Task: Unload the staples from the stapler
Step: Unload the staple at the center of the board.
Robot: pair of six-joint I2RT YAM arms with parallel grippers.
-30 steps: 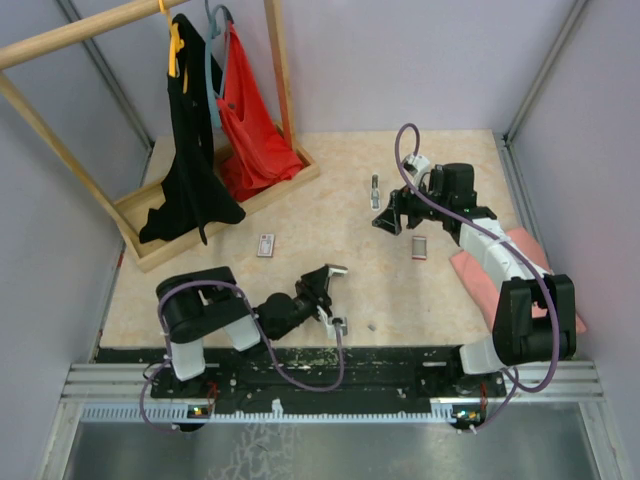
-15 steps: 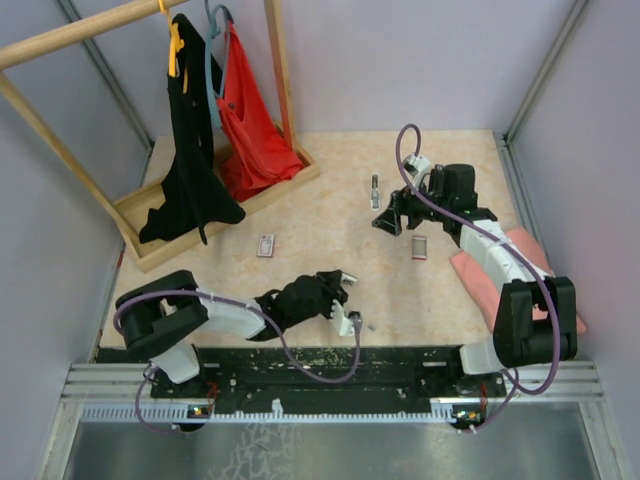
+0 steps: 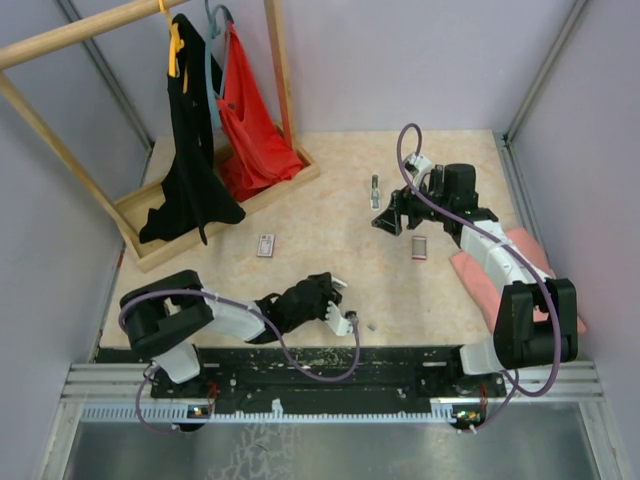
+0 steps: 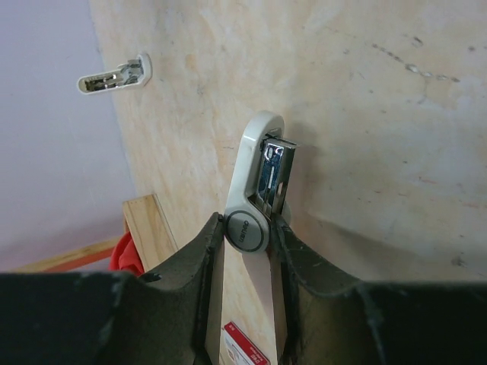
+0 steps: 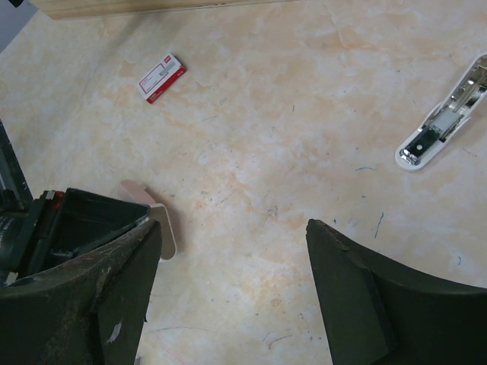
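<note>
stapler point(image 4: 253, 163) at near edge of counter point(image 4: 380, 114), rounded rear end pinched tight in left end effector point(image 4: 247, 228), long axis running straight out from it, open metal nose pointing away | staples point(image 3: 371, 326) grey bit on counter just right | right end effector point(image 5: 228, 228) farther back, spread wide, empty

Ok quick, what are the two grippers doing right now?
Left gripper: closed on a white stapler.
Right gripper: open, holding nothing.
</note>
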